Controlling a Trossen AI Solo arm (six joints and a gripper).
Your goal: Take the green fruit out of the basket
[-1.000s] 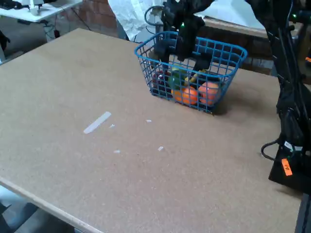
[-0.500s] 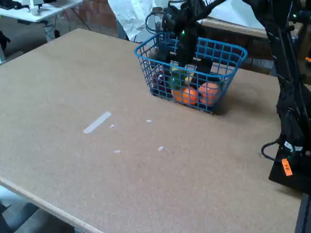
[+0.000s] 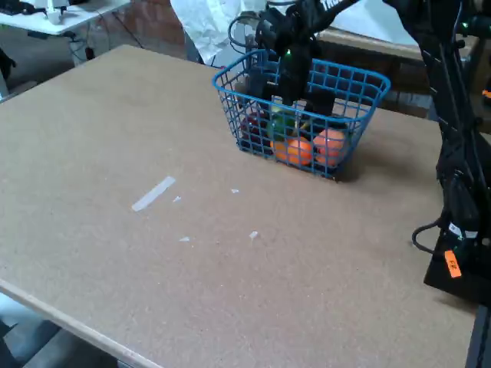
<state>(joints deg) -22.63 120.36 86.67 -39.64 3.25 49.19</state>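
Your claw (image 3: 290, 103) sits down inside the basket (image 3: 349, 115), tips hidden over the green fruit (image 3: 281, 125), grip unreadable; bare table (image 3: 153, 253) lies before the basket.

One blue wire basket (image 3: 360, 92) stands in the upper middle of the fixed view; one black robot arm (image 3: 453, 115) runs down the right edge, and its one gripper (image 3: 285, 98) reaches into the basket; inside, two orange fruits (image 3: 299, 150) show at the front, one green fruit (image 3: 278, 125) behind them, and one dark red piece (image 3: 252, 123) to the left; a pinkish fruit at the right and a yellow piece also show through the mesh; one strip of pale tape (image 3: 153, 193) lies left of centre on the table (image 3: 115, 138), with four small white scraps (image 3: 253, 234) near it.
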